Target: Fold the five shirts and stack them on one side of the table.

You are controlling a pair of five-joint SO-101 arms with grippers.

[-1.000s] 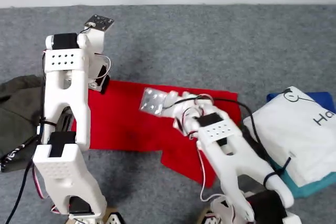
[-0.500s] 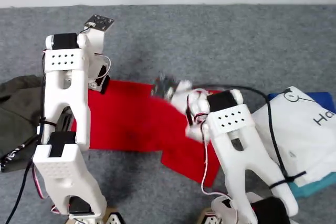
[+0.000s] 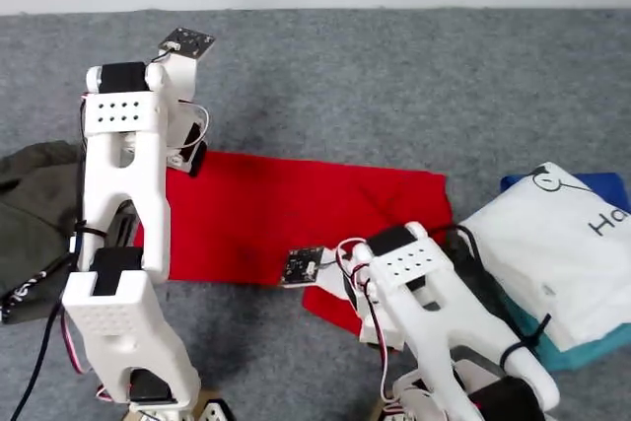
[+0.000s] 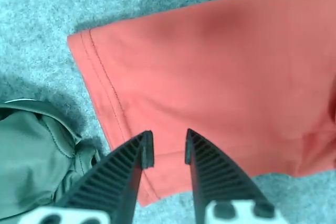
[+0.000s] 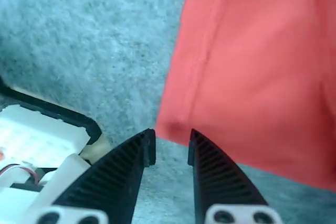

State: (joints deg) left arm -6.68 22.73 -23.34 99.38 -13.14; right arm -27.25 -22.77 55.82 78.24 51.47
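Across the middle of the table [image 3: 394, 76] lies the red shirt [image 3: 286, 219], spread flat as a long band whose long axis runs from the left edge toward the right edge, with a flap jutting toward the near edge at its right part. The cloth looks smooth, with a stitched hem at its left end. The left arm [image 3: 123, 194] holds its jaws slightly apart and empty just above that left end, inside the hem. The right arm [image 3: 434, 293] is nearer the jutting flap: its jaws, also slightly apart and gripping nothing, sit at the flap's near corner, the cloth lying away from them toward the far edge. A crumpled green shirt [image 3: 35, 204] sits at the left edge. At the right edge, a folded white shirt [image 3: 562, 244] tops blue ones [image 3: 552, 352].
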